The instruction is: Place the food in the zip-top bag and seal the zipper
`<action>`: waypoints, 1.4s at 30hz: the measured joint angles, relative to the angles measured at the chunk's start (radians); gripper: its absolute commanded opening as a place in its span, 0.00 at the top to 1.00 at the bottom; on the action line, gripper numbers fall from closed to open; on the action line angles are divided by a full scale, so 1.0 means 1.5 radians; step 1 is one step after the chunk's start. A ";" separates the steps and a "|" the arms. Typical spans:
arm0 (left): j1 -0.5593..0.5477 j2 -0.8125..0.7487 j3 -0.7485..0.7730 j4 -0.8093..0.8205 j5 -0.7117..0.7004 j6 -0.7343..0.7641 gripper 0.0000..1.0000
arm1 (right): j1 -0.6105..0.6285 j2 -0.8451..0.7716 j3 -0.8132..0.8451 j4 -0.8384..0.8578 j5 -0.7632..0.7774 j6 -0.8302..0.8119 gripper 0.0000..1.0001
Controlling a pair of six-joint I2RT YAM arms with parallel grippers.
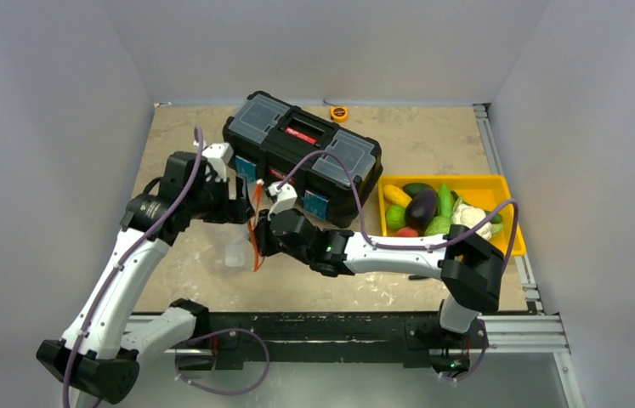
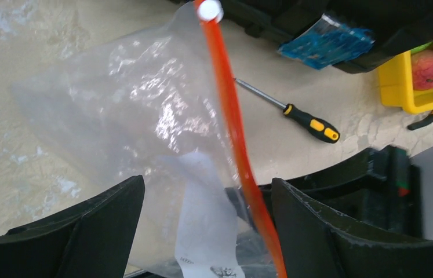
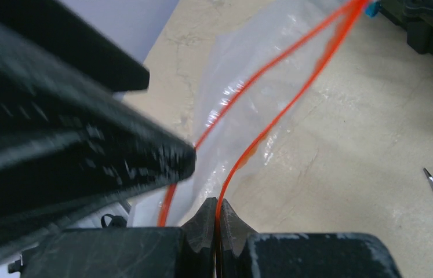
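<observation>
**A:** Layout, big to small?

**B:** Table (image 1: 433,144) is walled left, far and right. Black toolbox (image 1: 301,153) sits far centre, angled and closed. There's a bare strip behind it, with a small orange tape measure (image 1: 339,112) at the far edge. Yellow tray (image 1: 467,179) is at the right edge, just beside the toolbox's right end. All the food (image 1: 422,208) is heaped inside it.

**A:** Bag?

**B:** Zip-top bag (image 2: 133,116) is left of centre, on the near side of the toolbox, mouth edge held up between the two arms. Bare table to its left and on the near side.

**A:** Tools?

**B:** Right gripper (image 3: 217,217) is pinched tight on one lip of the zipper (image 2: 231,121). The other lip runs loose beside it, so the mouth is parted. Left gripper (image 2: 207,182) jaws are spread wide, straddling bag and zipper. No contact visible on either finger.

**A:** Clutter?

**B:** Screwdriver (image 2: 309,121) lies flat on the table right of the bag, below the toolbox edge. Pliers (image 2: 428,119) are at the tray's corner; can't tell if they're touching it.
</observation>
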 measured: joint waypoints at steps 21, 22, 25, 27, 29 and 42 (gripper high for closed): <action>-0.015 0.077 -0.007 0.072 0.002 0.011 0.57 | 0.001 0.003 0.001 -0.008 0.014 -0.006 1.00; -0.016 0.077 -0.008 0.072 0.002 0.011 0.59 | 0.002 0.003 0.001 -0.008 0.015 -0.006 1.00; -0.030 0.077 -0.010 0.070 -0.017 0.012 0.65 | 0.005 0.003 0.001 -0.009 0.021 -0.005 1.00; -0.046 0.077 -0.010 0.070 -0.036 0.013 0.67 | 0.010 0.003 0.005 -0.014 0.032 -0.005 1.00; -0.061 0.077 -0.010 0.067 -0.064 0.016 0.68 | 0.015 0.003 0.015 -0.024 0.045 -0.005 1.00; -0.084 0.077 -0.010 0.057 -0.158 0.030 0.92 | 0.040 0.010 0.058 -0.048 0.091 0.002 1.00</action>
